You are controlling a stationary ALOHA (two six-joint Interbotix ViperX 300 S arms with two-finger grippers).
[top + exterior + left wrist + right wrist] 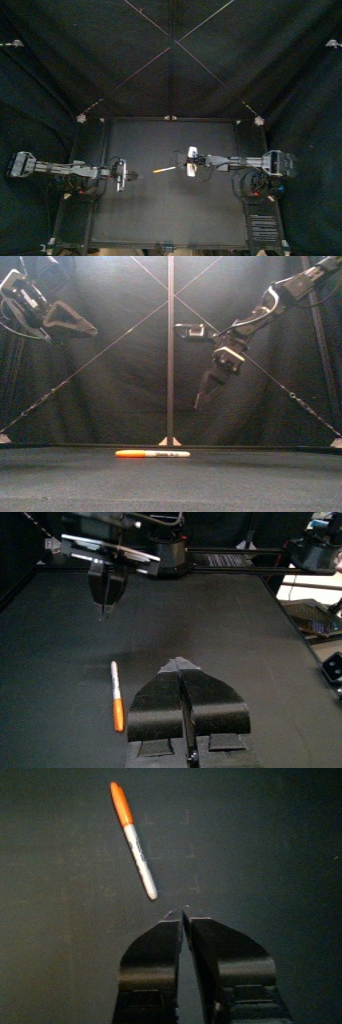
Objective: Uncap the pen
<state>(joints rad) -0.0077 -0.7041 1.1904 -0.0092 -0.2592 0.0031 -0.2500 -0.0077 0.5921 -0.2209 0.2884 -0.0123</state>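
Observation:
The pen (pixel 163 171) lies flat on the black table near its middle, with an orange cap end and a white barrel (pixel 151 454). My left gripper (pixel 123 172) hovers to the pen's left, shut and holding nothing; its jaws (pixel 187 667) meet beside the pen (pixel 116 697). My right gripper (pixel 191 163) hangs just right of the pen and well above the table (pixel 201 402). It is shut and holds nothing. In the right wrist view the pen (pixel 134 840) lies beyond the closed jaw tips (pixel 185 916). Neither gripper touches the pen.
Only the pen is on the table (pixel 160 215). Black curtains close the back and sides. In the left wrist view the right gripper (pixel 104 597) hangs over the table's far part.

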